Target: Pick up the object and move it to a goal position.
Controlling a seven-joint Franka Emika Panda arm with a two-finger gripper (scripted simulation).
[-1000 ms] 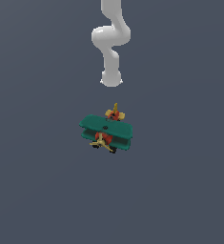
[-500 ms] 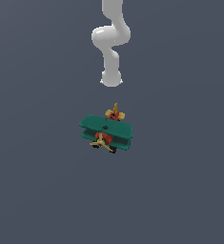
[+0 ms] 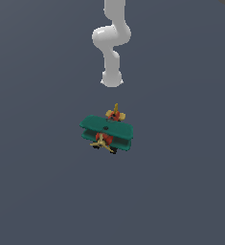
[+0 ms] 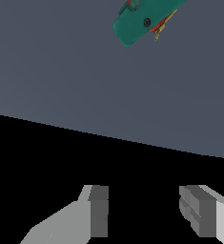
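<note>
- Far from the claw (image 4: 144,214), the toy biplane (image 3: 106,132) sits on the gray floor (image 3: 37,182).
- The claw is wide apart and holds nothing.

Matt plastic-look biplane (image 3: 106,130); smooth white arm (image 3: 111,43); flat matt floor (image 3: 32,182).

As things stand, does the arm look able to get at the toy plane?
Probably yes. The toy plane sits alone on the bare surface with nothing around it, and the gripper is open and empty, apart from it.
</note>
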